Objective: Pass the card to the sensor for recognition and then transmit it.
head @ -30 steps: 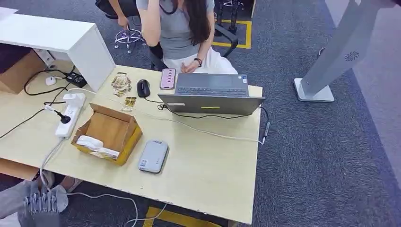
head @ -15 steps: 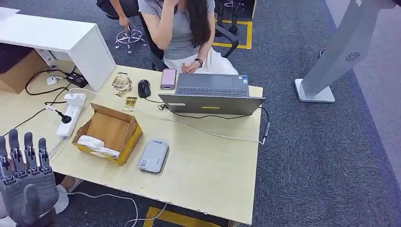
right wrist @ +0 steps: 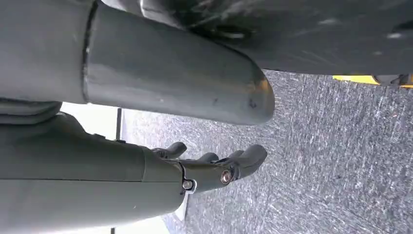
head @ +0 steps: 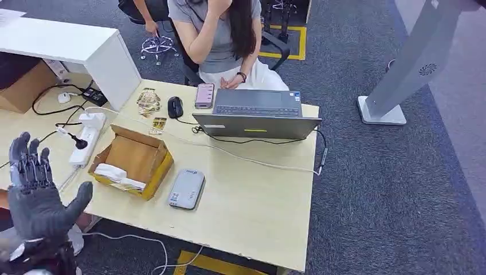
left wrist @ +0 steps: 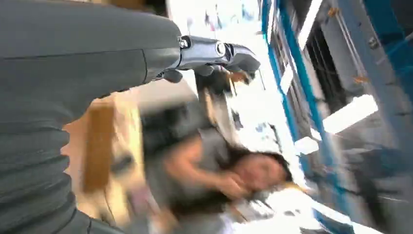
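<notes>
Card (head: pixel 127 184), as we read it, lies in the cardboard box (head: pixel 137 153), with our left hand (head: pixel 37 197) raised and holding nothing close by.

We see the pale worktop (head: pixel 258 200) carrying the open box near its left end. The flat grey sensor (head: pixel 186 189) lies just beside the box on the right. We take the pale flat piece along the box's near wall to be the card, with its long axis running along that wall. It is small, so we cannot be sure. Our left hand hovers off the worktop's near left corner, fingers (head: pixel 26 160) spread and released. The card lies forward and to the right of it, so this is the nearer hand. Our right hand (right wrist: pixel 214 170) hangs over the carpet, its fingers loosely extended and empty.
</notes>
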Controlling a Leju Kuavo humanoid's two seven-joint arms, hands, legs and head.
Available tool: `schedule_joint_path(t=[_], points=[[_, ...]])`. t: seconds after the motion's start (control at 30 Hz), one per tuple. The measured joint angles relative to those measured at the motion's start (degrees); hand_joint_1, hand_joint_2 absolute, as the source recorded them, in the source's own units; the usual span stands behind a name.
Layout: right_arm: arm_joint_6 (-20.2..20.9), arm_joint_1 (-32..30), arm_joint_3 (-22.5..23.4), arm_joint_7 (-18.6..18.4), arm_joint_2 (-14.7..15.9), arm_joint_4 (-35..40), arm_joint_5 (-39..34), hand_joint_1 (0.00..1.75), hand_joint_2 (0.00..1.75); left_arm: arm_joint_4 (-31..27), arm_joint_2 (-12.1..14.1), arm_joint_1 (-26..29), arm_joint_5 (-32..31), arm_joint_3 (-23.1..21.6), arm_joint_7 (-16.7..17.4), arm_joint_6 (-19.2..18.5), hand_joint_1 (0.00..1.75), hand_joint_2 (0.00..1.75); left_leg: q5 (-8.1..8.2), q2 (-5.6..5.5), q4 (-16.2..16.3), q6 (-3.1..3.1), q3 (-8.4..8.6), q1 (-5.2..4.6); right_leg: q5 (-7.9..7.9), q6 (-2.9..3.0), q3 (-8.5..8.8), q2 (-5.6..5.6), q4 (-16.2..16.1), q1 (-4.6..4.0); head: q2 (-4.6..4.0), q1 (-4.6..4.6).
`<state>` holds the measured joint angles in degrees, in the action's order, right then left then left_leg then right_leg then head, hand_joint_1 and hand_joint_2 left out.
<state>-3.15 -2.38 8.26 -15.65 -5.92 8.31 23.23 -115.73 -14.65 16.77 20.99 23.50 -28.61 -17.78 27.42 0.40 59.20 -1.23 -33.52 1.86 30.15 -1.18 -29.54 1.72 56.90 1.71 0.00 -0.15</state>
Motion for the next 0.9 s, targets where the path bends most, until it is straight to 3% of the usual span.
schedule_joint_path(t=[0.03,0.07,0.1,0.13,0.23,0.33,0.47,0.9], points=[[0.0,0.0,-0.6,-0.4,0.1,0.0,1.0,0.00,0.00,0.2,2.1,-0.9,-8.2,-1.2,-1.0,7.6,0.00,1.75,-0.01,-0.02,0.0,0.00,0.01,0.01,0.00,0.00,-0.03,0.03,0.0,0.00,0.00,0.02],[-0.1,0.7,-2.0,-1.3,0.4,0.0,2.2,0.00,0.00,8.8,14.0,-12.2,-53.8,-6.3,12.2,35.1,0.00,1.75,-0.22,-0.10,0.0,-0.06,0.05,0.06,-0.04,0.06,-0.03,0.13,0.1,-0.03,0.00,0.00],[0.1,1.0,-2.3,-1.7,0.4,0.0,2.3,0.00,0.00,12.6,17.3,-15.8,-66.1,-8.0,18.6,36.3,0.00,1.75,-0.28,-0.12,0.0,-0.10,0.04,0.06,-0.09,0.12,-0.01,0.14,0.1,-0.04,0.00,0.02],[0.1,1.1,-2.4,-2.0,0.4,0.0,2.5,0.00,0.00,15.4,19.6,-18.6,-73.1,-9.3,22.6,36.2,0.00,1.75,-0.33,-0.11,0.0,-0.18,0.05,0.06,-0.14,0.20,-0.04,0.12,0.2,-0.05,0.00,0.00],[0.3,1.3,-2.6,-2.7,0.5,0.0,2.8,0.00,0.00,25.3,25.2,-27.0,-86.2,-13.8,30.2,34.9,0.00,1.75,-0.44,-0.07,0.0,-0.12,0.00,0.07,-0.28,0.14,-0.09,0.07,0.2,-0.05,0.00,0.04],[0.5,1.4,-2.7,-3.0,0.6,0.1,2.8,0.00,0.00,33.9,28.6,-35.1,-90.7,-17.9,33.3,34.3,0.00,1.75,-0.46,-0.04,0.0,-0.10,-0.07,0.07,-0.37,0.12,-0.01,0.02,0.2,-0.05,0.00,0.04],[0.2,1.3,-2.7,-3.0,0.6,0.1,2.6,0.00,0.00,39.7,31.2,-40.7,-91.9,-21.3,34.7,33.7,0.00,1.75,-0.45,0.07,0.0,-0.10,-0.09,0.04,-0.41,0.07,-0.05,-0.11,0.1,-0.03,0.00,0.02],[0.5,1.4,-2.7,-2.7,0.9,0.2,2.6,0.00,0.00,44.2,33.1,-42.4,-92.5,-23.5,36.2,32.6,0.00,1.75,-0.44,0.08,0.0,-0.09,-0.17,0.06,-0.39,0.07,-0.17,-0.11,0.1,-0.05,0.00,0.02]])
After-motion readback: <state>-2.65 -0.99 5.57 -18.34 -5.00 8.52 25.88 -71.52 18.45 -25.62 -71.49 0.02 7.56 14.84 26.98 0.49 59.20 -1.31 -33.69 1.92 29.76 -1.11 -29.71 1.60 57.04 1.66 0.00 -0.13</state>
